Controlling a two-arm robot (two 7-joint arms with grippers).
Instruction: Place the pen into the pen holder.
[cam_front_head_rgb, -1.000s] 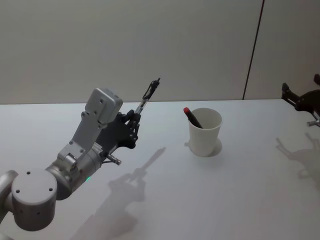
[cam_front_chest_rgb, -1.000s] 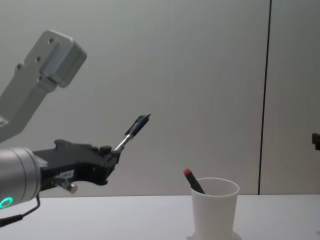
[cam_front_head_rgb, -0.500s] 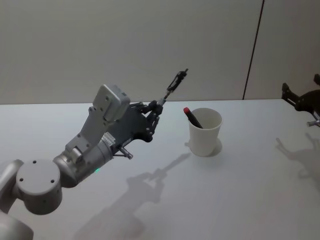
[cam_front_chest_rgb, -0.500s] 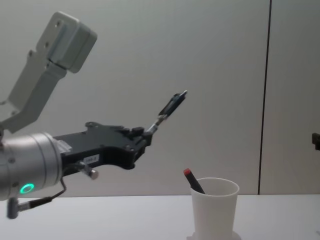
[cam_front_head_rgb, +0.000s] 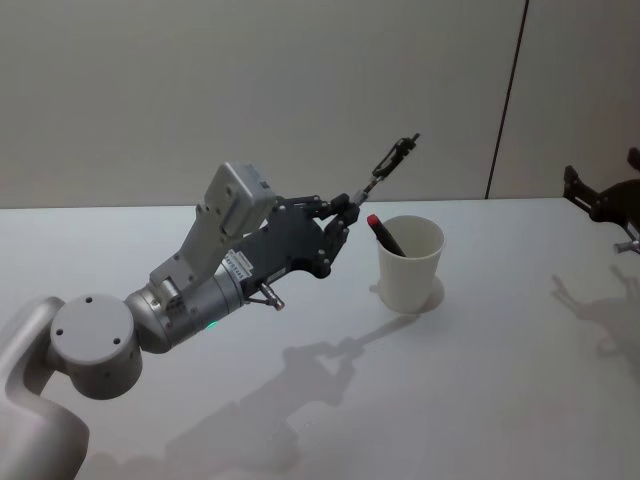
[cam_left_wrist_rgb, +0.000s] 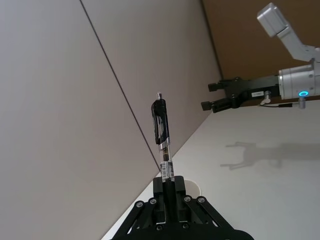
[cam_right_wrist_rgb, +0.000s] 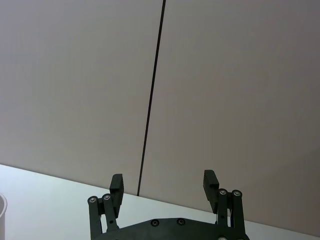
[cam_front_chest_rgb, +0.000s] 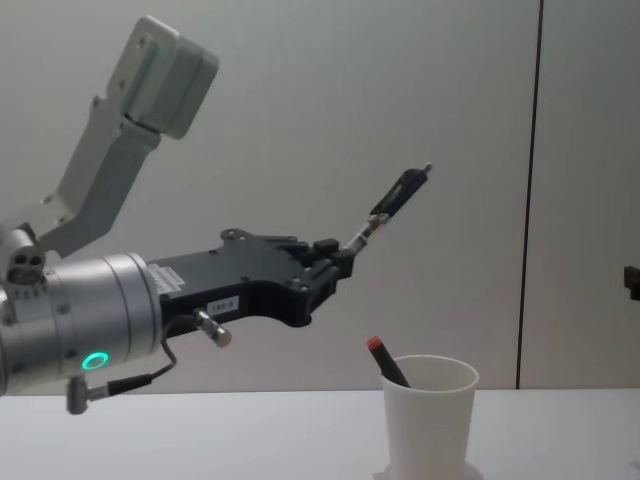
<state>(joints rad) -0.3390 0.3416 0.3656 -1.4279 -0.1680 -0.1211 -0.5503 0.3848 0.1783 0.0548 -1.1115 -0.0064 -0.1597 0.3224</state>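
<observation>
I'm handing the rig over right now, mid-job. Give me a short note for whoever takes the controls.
Left pincer: shut on the lower end of the pen, held in the air left of the pen holder, pen tilted up toward it.
Right pincer: open, empty, raised at the right side of the table.
Pen holder: upright on the table, a red-capped pen already inside.
Done: pen picked up and carried near the holder.
To do: bring the pen over the rim, tip it down, release.

your left gripper (cam_front_chest_rgb: 345, 262): pinches the pen (cam_front_chest_rgb: 398, 196) by its lower end, tilted up
pen holder (cam_front_chest_rgb: 430, 415): lower right, red-capped marker (cam_front_chest_rgb: 385, 362) inside
</observation>
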